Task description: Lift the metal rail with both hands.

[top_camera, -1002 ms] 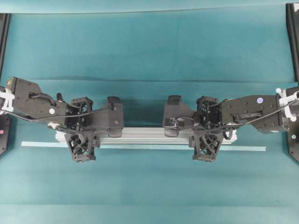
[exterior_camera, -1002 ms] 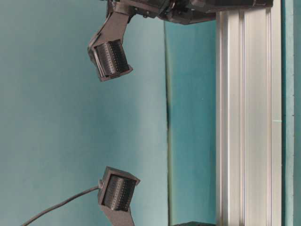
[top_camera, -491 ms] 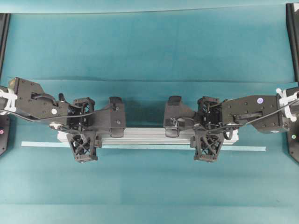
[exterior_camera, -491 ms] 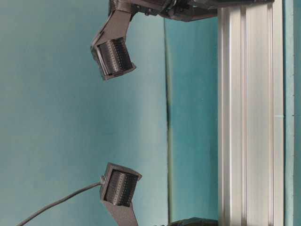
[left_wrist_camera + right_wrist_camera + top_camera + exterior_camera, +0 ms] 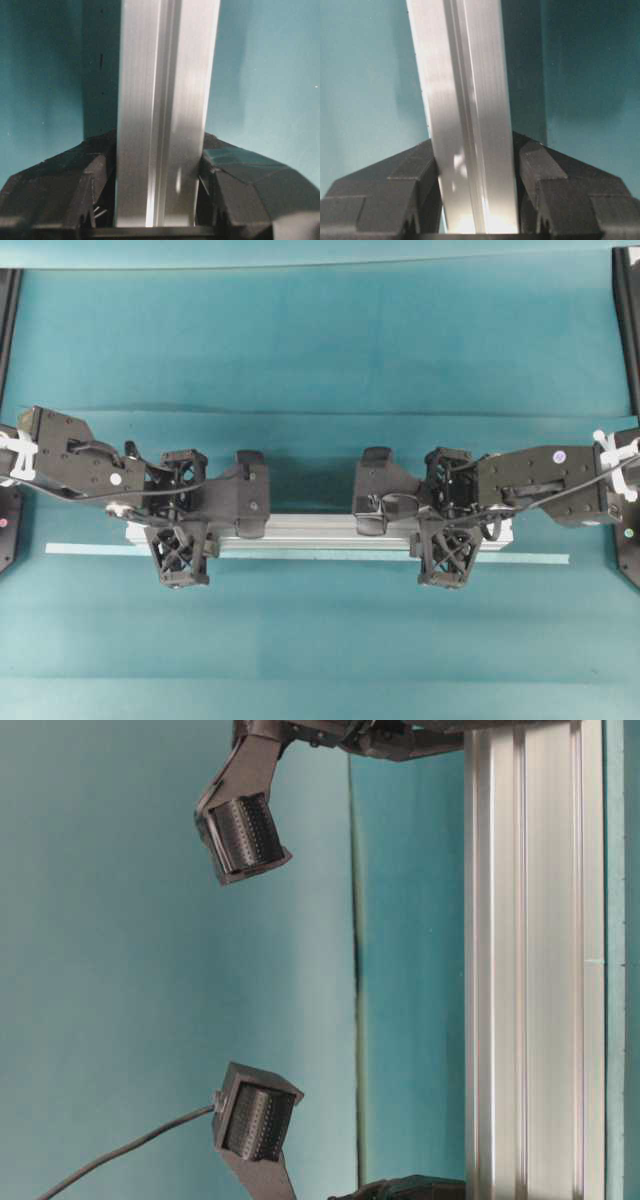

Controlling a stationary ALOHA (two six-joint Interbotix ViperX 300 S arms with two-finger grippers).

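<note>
The metal rail [image 5: 320,531] is a long, straight silver bar with grooves running its length, lying level across the middle of the scene. The left pincer [image 5: 176,522] clamps it near one end, the right pincer [image 5: 448,522] near the other, black fingers [image 5: 80,190] pressed against both of its sides. Its brushed faces catch bright glints.

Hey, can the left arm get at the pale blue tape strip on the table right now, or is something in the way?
Probably not as things stand. The left tool is shut on the metal rail, as is the right tool. The tape strip lies close by, bare at its left end, but reaching it would mean releasing the rail.
</note>
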